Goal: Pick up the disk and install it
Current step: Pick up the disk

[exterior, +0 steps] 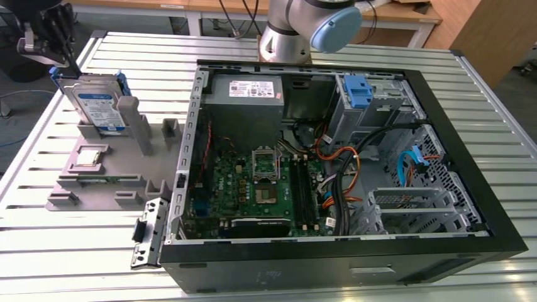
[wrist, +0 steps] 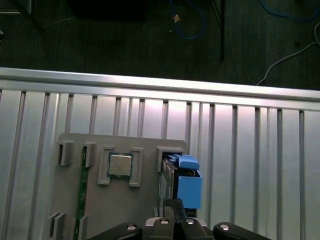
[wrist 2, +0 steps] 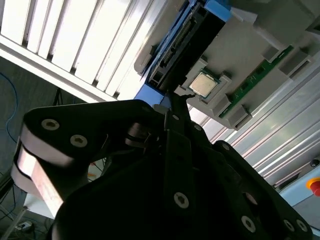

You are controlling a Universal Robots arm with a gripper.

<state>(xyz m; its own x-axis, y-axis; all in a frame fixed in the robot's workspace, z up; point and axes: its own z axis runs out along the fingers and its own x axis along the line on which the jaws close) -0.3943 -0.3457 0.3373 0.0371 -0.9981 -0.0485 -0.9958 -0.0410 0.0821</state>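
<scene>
Claw (wrist 2: 174, 100) is seen narrow and empty near the upright disk (exterior: 97, 107). Pick-up is judged in hand, and opening is called for.

Open computer case (exterior: 336, 258) on slatted table (exterior: 67, 251); grey fixture (exterior: 126, 167) alongside holds 1 CPU chip (exterior: 90, 154).

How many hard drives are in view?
1. The disk stands on edge in the grey fixture at the exterior view's left, beside the open computer case. More could be hidden inside it.
</scene>
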